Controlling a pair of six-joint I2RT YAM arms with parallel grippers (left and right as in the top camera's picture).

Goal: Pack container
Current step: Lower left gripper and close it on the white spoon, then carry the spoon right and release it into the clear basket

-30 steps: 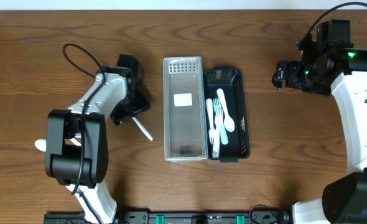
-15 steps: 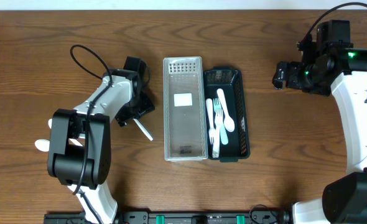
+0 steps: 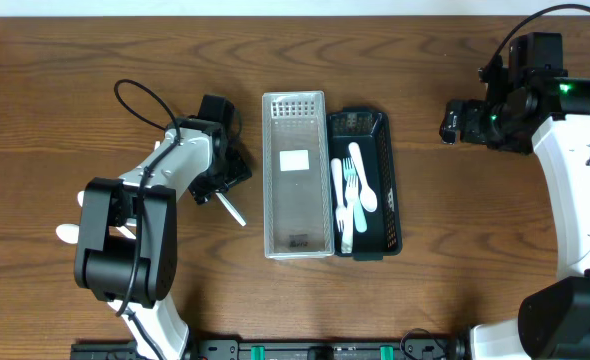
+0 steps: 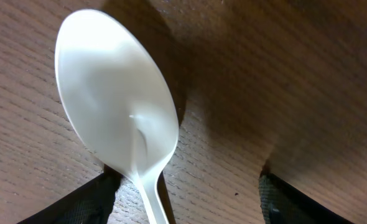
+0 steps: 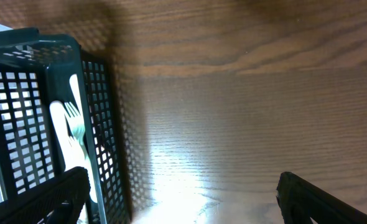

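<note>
A white plastic spoon (image 4: 118, 106) lies on the wooden table, its handle running back between the fingers of my left gripper (image 4: 186, 186), which is open around it. In the overhead view only the spoon's handle (image 3: 232, 208) shows beside the left gripper (image 3: 213, 188), left of the clear container (image 3: 295, 240). The black mesh basket (image 3: 390, 190) next to it holds a white spoon, a fork and a pale blue utensil (image 3: 353, 190). My right gripper (image 3: 455, 120) is open and empty, above bare table right of the basket (image 5: 102, 124).
Another white utensil (image 3: 67, 232) peeks out beside the left arm's base. The clear container holds a white label and stands flush against the basket. The left arm's cable (image 3: 140, 95) loops over the table.
My left gripper has shifted slightly right along the spoon, which stays in place on the table. The right arm has not moved.
</note>
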